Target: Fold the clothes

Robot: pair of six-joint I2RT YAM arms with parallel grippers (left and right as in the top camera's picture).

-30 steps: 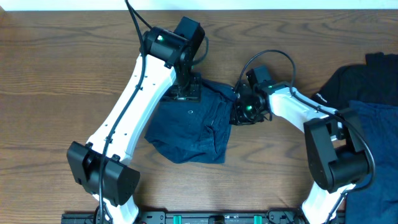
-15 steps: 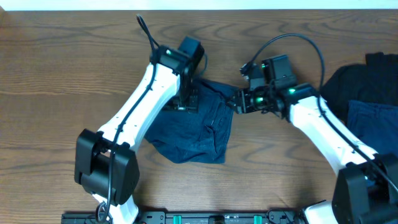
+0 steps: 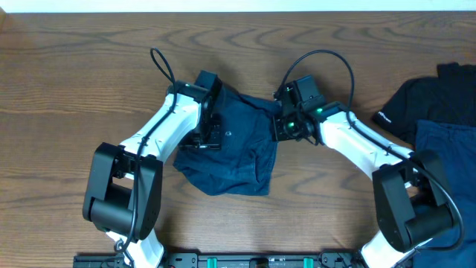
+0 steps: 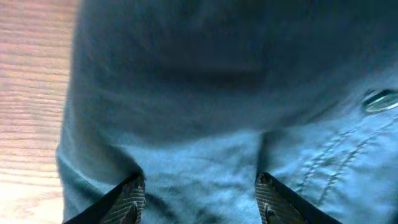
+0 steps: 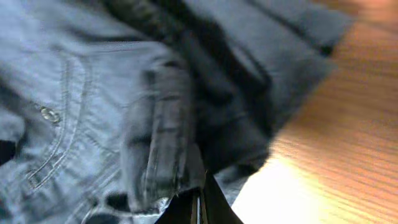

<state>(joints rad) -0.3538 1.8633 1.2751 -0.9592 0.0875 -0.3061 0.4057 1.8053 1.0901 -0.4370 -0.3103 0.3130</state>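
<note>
Brown wood surface (image 3: 74, 74) fills the overhead view. The shorts (image 3: 230, 160) lie crumpled near its middle, between the two arms. The left claw (image 3: 210, 135) sits on the shorts' upper left part, over the denim. The right claw (image 3: 280, 126) meets the shorts' upper right edge. Well apart, at the right edge, lie a black garment (image 3: 420, 100) and a blue cloth (image 3: 442, 149) that partly covers it.

From the left wrist, the left claw (image 4: 200, 198) stands spread, its two fingers (image 4: 129, 194) apart with wrinkled denim lying between and below them. The shorts (image 4: 205, 81) fill nearly the whole view, with a metal rivet (image 4: 379, 100) to the right and bare surface (image 4: 28, 93) at the left.

From the right wrist, the right claw (image 5: 199, 202) is pressed together, its tips right at a thick folded hem of the shorts (image 5: 93, 93). Whether any cloth is caught between the tips I cannot tell. The denim spreads up and to the left, and the surface (image 5: 336, 137) shows to the right.
</note>
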